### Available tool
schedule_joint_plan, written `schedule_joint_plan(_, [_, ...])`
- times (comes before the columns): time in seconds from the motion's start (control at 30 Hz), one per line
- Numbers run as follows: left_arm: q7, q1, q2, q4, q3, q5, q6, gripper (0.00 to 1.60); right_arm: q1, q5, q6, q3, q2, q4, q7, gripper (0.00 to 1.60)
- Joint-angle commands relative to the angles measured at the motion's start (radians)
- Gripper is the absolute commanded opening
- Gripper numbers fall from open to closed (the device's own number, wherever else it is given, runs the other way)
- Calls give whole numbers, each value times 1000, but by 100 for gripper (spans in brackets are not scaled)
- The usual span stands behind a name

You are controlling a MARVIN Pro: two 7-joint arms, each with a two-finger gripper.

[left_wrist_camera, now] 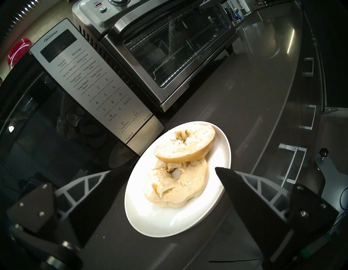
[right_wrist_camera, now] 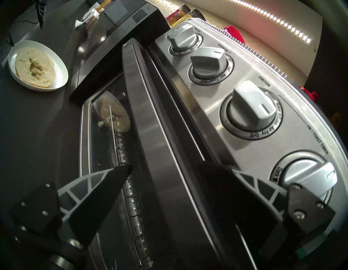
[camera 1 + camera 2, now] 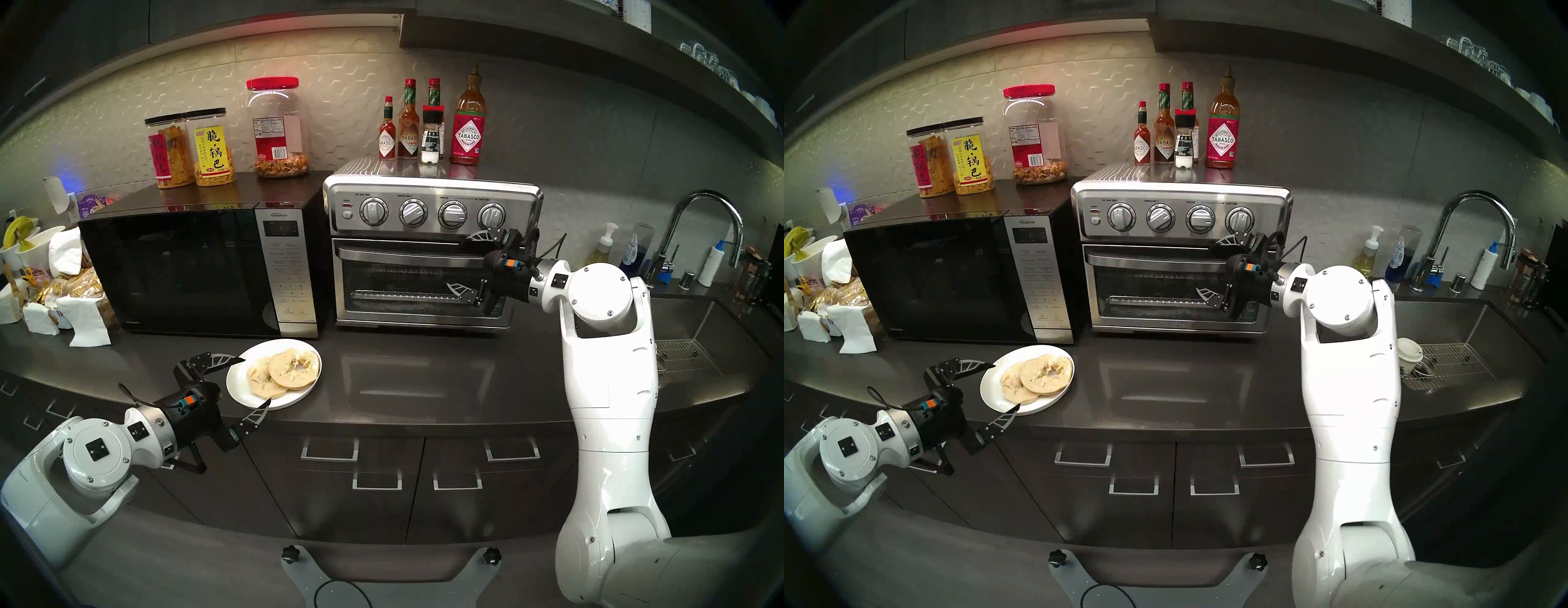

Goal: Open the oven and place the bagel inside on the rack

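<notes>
Dark grey stone-look surface ran beneath a pale tiled wall, carrying a wide black microwave and, beside it, the boxy stainless steel toaster oven with four round knobs across its top panel. Its glass-windowed door was shut, and the bar handle ran level across the top of the door, its long axis side to side. The right claw was the nearer one by far: it sat at the handle's right end with its fingers spread wide apart, one above the bar and one below, straddling it; whether a finger touched the bar could not be told. The coming pull therefore seemed to turn on closing across that bar, which lay directly between the fingers. Through the glass, below the claw, the thin silver wire rack showed dimly. The pale cream bagel, sliced into two round flat halves with centre holes and speckled faces, one overlapping the other, lay on a round white plate in front of the microwave. The left claw, also spread open and empty, hovered just short of that plate, the bagel straight ahead of its fingers.
</notes>
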Motion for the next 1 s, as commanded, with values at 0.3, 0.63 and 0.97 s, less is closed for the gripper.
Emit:
schedule_joint_plan(0.3, [-2,-1,2,-11,-12,1,-4,160,18,-28,31,-34,-26,-55,20,11])
schedule_joint_plan(0.63, [-2,-2,2,-11,-10,1,-4,160,-81,-66,21,-64,-63,-132,-21,0])
schedule_joint_plan(0.97, [-1,-3,2,-10,-9,1,-4,160,-173,-86,14,-86,-77,-192,-42,0])
